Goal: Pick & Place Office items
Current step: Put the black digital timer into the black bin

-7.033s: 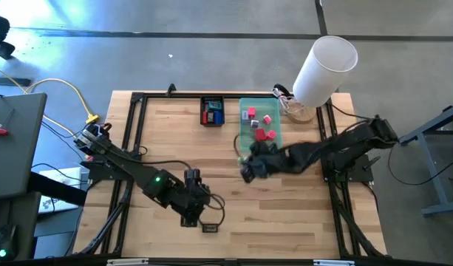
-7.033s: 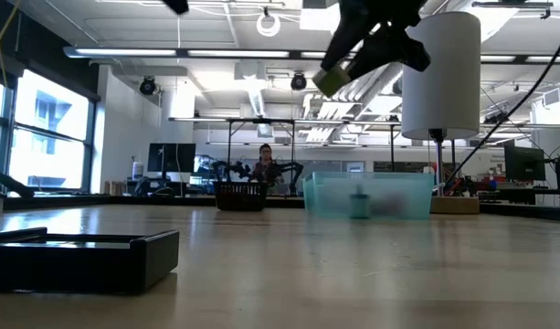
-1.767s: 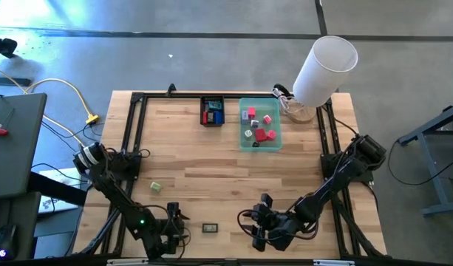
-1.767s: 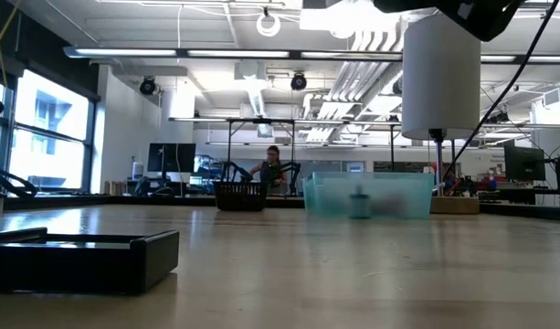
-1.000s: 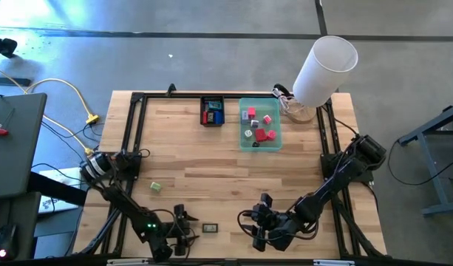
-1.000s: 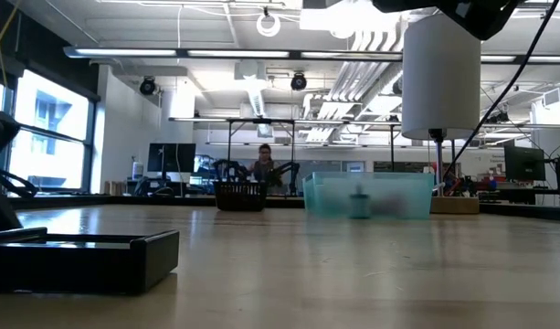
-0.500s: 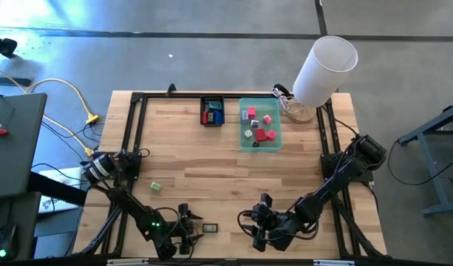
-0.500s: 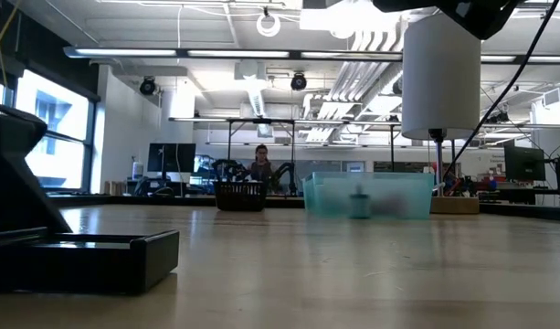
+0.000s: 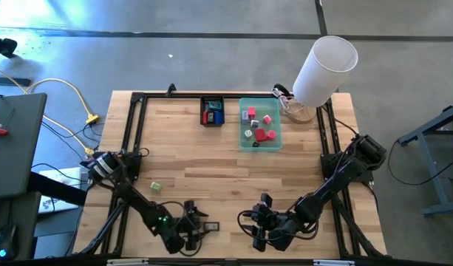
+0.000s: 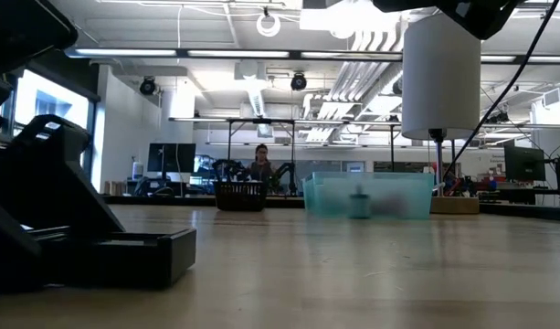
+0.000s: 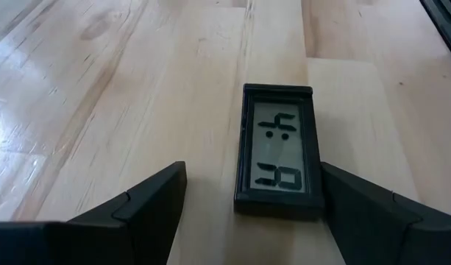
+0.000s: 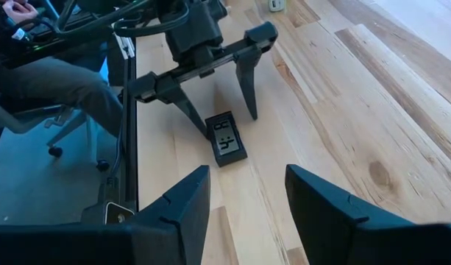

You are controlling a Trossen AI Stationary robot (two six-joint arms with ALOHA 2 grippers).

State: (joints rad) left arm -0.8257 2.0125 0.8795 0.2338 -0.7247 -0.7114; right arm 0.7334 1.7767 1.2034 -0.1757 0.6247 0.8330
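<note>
We see the left gripper (image 9: pixel 196 224) low at the near edge of the wooden bench (image 9: pixel 211 159), its dark fingers (image 11: pixel 148 199) spread apart on either side of a small black rectangular digital clock (image 11: pixel 278 149) that lies flat on the wood — the fingers look not yet closed on it. The clock's grey display shows dark segment digits, but from this angle we cannot read them. The right gripper (image 9: pixel 257 235) hovers near the same edge, well apart from the clock, fingers released and holding nothing. At the far side, red and pink small office pieces (image 9: pixel 260 127) lie in a translucent teal rectangular tray (image 9: pixel 276 140); beside it a small black tray (image 9: pixel 212 111) holds red and blue pieces. One small green cube (image 9: pixel 156 187) sits alone on the bench.
</note>
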